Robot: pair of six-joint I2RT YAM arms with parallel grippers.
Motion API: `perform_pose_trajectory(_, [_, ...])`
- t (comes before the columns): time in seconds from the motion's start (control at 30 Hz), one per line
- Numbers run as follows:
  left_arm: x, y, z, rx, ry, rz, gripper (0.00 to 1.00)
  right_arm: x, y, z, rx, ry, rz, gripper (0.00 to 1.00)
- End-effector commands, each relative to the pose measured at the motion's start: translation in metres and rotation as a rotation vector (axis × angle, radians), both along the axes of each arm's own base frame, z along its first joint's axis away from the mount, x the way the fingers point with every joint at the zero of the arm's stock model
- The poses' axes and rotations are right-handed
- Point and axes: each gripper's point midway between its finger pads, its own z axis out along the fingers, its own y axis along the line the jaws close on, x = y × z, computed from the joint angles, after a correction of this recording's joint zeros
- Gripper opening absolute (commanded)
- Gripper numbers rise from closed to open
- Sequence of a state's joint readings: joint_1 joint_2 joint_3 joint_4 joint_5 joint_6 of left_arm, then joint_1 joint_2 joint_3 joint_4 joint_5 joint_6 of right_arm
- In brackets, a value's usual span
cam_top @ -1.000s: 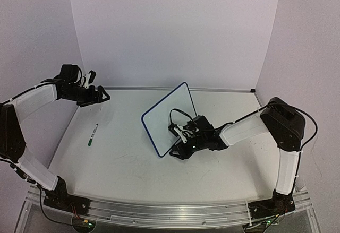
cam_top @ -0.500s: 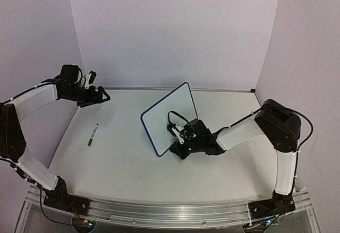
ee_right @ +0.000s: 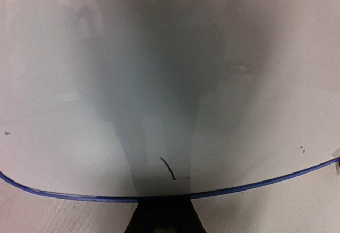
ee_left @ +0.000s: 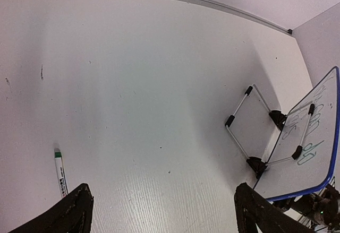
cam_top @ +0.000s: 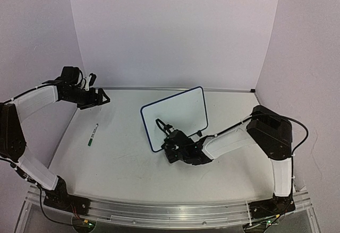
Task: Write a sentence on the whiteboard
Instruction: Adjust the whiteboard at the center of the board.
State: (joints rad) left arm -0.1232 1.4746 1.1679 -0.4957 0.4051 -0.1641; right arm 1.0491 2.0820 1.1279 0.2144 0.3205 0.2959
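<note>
R gripper (cam_top: 171, 149) pinched shut on whiteboard's (cam_top: 178, 113) lower blue edge; L gripper (cam_top: 104, 96) wide open, empty, well apart; pen (cam_top: 93, 134) by table's (cam_top: 122, 164) left edge.

The white table (cam_top: 127, 164) is enclosed on three sides by pale lilac walls (cam_top: 175, 31). A metal strip (cam_top: 133, 88) runs along the rear junction. An aluminium rail (cam_top: 170, 212) borders the near edge. Lighting is even.

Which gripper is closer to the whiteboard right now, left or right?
Right. The right gripper sits at the bottom edge of the whiteboard, jaws closed on it; the left gripper hangs open, far off toward the back-left.
</note>
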Motion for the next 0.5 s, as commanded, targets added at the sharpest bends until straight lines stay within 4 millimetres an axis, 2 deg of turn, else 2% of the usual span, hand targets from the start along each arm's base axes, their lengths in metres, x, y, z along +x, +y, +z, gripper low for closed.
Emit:
perform_pose_trajectory(0.0, [0.0061, 0.0024, 0.0044, -0.009, -0.026, 0.019, 0.91, 0.0135, -0.0307, -0.0018, -0.087, -0.056, -0.301, 0.0])
perform_pose_trajectory(0.4, [0.0039, 0.0068, -0.0027, 0.005, -0.007, 0.046, 0.9, 0.0178, -0.0315, -0.0051, -0.084, -0.038, -0.471, 0.0])
perform_pose_trajectory(0.47, [0.0037, 0.009, -0.003, 0.016, -0.008, 0.054, 0.9, 0.0181, -0.029, -0.0026, -0.069, -0.033, -0.471, 0.06])
